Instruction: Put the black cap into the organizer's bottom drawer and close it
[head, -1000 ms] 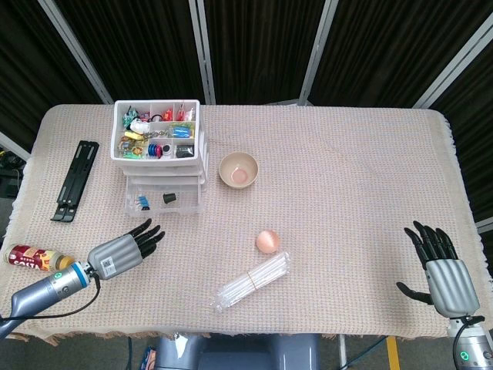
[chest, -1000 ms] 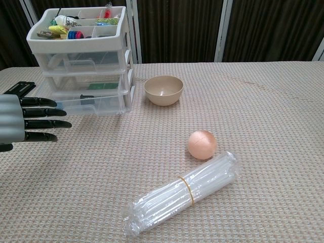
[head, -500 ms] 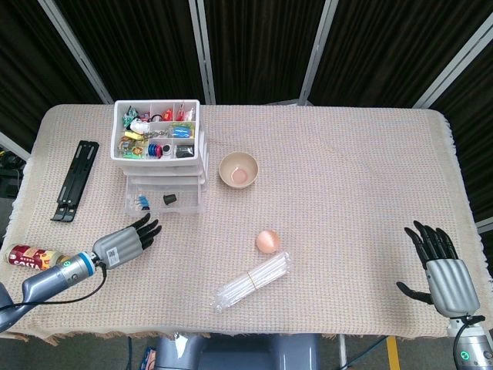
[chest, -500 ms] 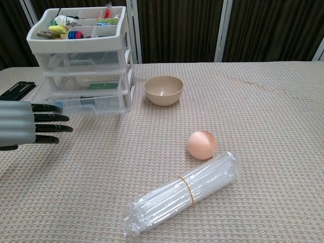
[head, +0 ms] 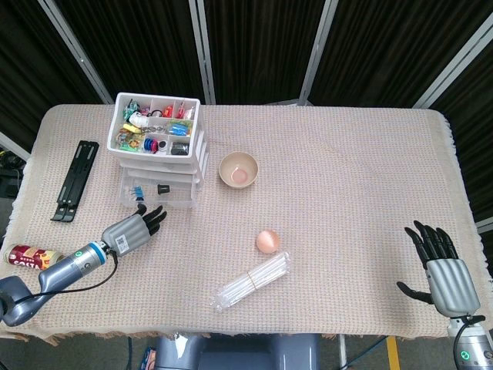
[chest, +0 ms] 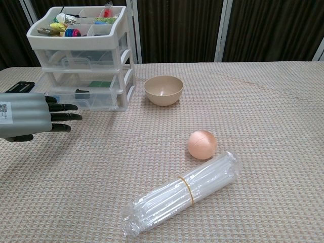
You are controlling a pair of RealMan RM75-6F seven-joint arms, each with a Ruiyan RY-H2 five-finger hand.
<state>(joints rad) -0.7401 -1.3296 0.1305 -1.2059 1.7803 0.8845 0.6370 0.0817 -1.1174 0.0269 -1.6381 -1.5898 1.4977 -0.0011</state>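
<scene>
drawer front: our left hand point(head: 132, 232) sits just before the drawer point(head: 158, 195), nothing between.
left edge: a black stand point(head: 75, 179) and a bottle point(head: 29, 257) flank us.
middle: ball point(head: 267, 240), straws point(head: 253, 281) lie close together, bowl apart.

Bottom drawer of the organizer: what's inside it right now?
The bottom drawer holds the black cap and some blue clips. Its back part sits under the upper drawers, so anything there is hidden.

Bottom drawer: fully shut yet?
No, in the head view the bottom drawer still juts out in front of the organizer, black cap visible inside.
</scene>
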